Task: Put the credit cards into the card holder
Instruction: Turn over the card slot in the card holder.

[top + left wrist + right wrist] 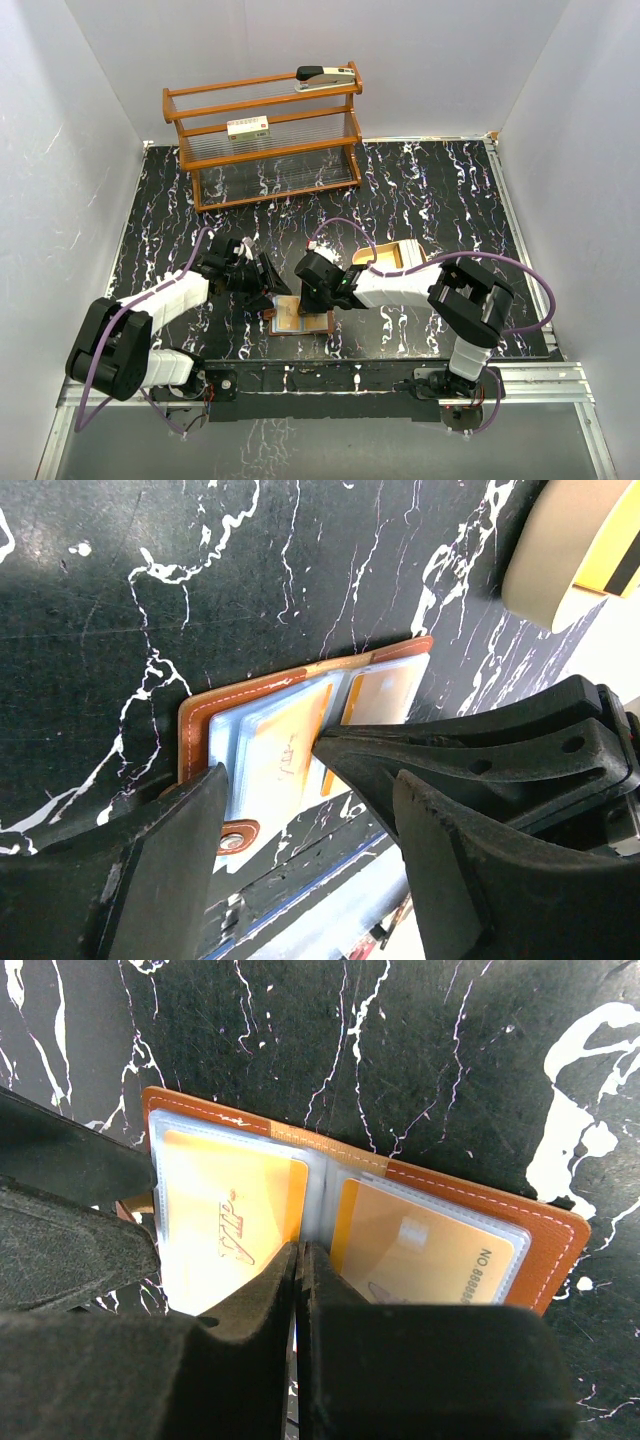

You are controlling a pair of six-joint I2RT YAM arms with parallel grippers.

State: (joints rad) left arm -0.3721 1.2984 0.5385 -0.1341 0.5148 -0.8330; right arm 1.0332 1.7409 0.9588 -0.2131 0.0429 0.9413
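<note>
Right gripper point(300, 1260): jaws pressed together, tips on the centre fold of the card holder point(470, 1195), which lies open on the counter point(420, 1050) near its front edge. Left gripper point(268, 765): jaws apart over the snap-tab end. Two orange credit cards point(235, 1215) sit in its sleeves. I'd press that fold flat so nothing slides.

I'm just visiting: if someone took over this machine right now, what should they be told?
Left tool: open, at the card holder's snap-tab end.
Right tool: shut, tip over the holder's fold.
Holder lies open on the table; a VIP card and a numbered card sit inside it.
Left: check the tan tray for more cards; I cannot tell from here.
</note>
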